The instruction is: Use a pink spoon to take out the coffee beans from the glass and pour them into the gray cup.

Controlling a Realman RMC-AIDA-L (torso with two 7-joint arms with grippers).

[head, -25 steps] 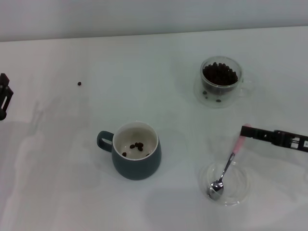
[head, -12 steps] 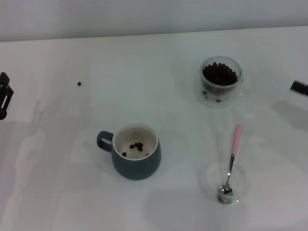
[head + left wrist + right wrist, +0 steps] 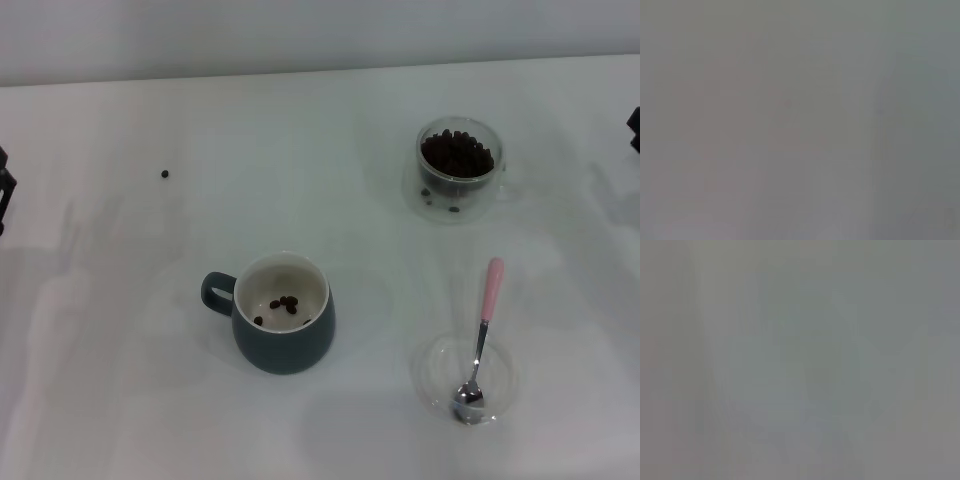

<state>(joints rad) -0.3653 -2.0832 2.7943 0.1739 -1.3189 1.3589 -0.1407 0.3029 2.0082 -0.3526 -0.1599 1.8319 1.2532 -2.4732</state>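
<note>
Right gripper [image 3: 636, 130]: at the table's far right edge, right of the glass; only a sliver shows, so I cannot tell its jaws; holds nothing.
Left gripper [image 3: 3, 195]: parked at the far left edge; jaws likewise unreadable.
Pink spoon [image 3: 480, 338]: below the glass, bowl in a clear dish [image 3: 437, 380], handle propped outward; probably light, stiff, slippery; grip the pink handle.
Glass [image 3: 459, 168]: heaped coffee beans [image 3: 456, 153]; fragile.
Gray cup [image 3: 282, 312]: lower left of the glass, few beans.

no readable text, labels or signs
</note>
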